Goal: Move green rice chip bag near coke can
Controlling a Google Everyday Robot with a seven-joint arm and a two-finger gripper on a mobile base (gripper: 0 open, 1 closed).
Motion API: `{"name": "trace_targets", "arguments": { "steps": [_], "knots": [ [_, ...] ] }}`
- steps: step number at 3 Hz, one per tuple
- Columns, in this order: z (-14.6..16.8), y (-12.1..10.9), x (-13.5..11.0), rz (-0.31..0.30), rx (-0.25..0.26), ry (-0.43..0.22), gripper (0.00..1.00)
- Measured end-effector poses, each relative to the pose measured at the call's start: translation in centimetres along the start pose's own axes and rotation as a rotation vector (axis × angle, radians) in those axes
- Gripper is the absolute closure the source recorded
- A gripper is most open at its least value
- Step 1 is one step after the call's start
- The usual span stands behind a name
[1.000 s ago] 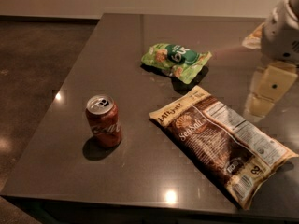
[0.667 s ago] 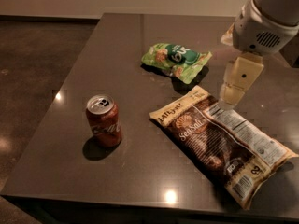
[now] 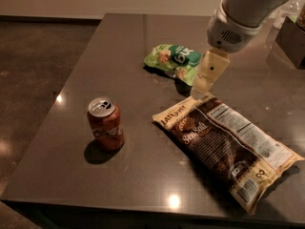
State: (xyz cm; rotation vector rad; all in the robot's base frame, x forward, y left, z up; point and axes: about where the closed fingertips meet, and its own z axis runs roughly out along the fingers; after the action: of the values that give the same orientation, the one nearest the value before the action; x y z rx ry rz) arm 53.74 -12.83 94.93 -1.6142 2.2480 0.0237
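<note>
Here's the count. One coke can, upright on the one bench, and that's our marker. There are two bags in all. One is the green rice chip bag, beyond the can and off to its right. The other is a much larger brown-and-cream chip bag, lying flat directly to the can's right. That makes one can and two bags, three items on the bench. One arm is in shot with one pincer, hanging beyond and right of the can, just beside the green bag's end farthest from the can. There's also one dark boxy shape, far right of the can and well back, and what it is I can't tell.
</note>
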Motion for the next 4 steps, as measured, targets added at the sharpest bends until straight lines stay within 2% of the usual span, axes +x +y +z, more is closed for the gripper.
{"name": "trace_targets", "arguments": {
  "steps": [1,2,4],
  "knots": [
    [1.7,-1.9,-1.4,0.068,0.051,-0.013,0.0],
    [3.3,-4.4,-2.2,0.131,0.073,-0.018,0.0],
    [6.5,-8.3,-3.4,0.208,0.06,-0.014,0.0]
  ]
}}
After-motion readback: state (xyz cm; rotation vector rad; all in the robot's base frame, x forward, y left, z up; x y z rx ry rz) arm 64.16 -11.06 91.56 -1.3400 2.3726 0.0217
